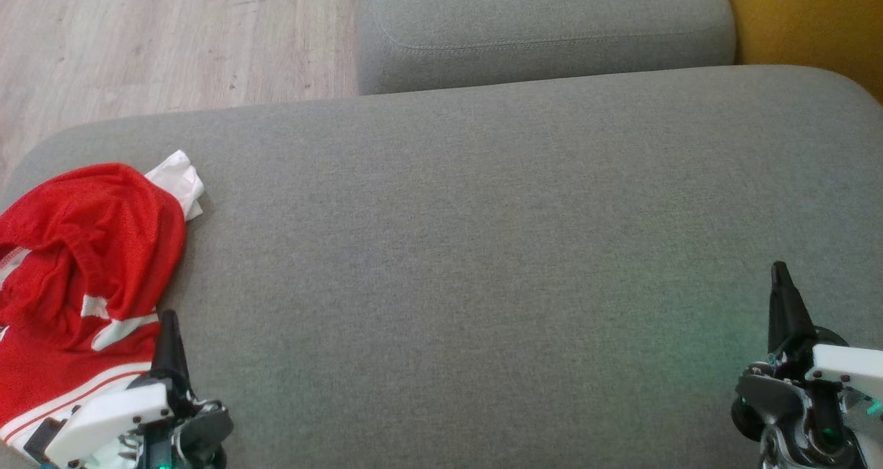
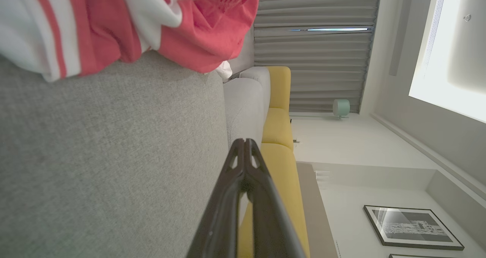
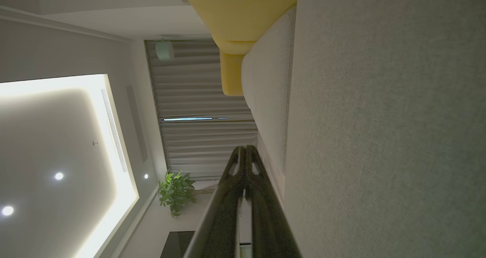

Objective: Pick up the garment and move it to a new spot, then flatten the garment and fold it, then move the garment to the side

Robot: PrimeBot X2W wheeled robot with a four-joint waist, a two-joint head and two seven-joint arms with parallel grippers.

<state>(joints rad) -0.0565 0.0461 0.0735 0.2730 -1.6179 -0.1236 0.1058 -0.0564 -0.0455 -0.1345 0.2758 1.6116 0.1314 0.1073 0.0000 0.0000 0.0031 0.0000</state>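
Observation:
The garment (image 1: 83, 276) is a red top with white stripes, lying crumpled at the left end of the grey cushion (image 1: 483, 248). A white part of it pokes out at its far edge. My left gripper (image 1: 169, 324) sits at the lower left, shut and empty, its tip just beside the garment's right edge. In the left wrist view the garment (image 2: 125, 22) lies ahead and to the side of the closed fingers (image 2: 246, 148). At the lower right my right gripper (image 1: 781, 276) is shut with nothing in it, far from the garment; its fingers (image 3: 245, 153) meet at the tips.
A second grey cushion (image 1: 545, 27) lies beyond the first, with a yellow seat (image 1: 807, 21) at the far right. Wooden floor (image 1: 138, 41) shows at the upper left, past the cushion's rounded edge. A broad stretch of bare cushion lies between the grippers.

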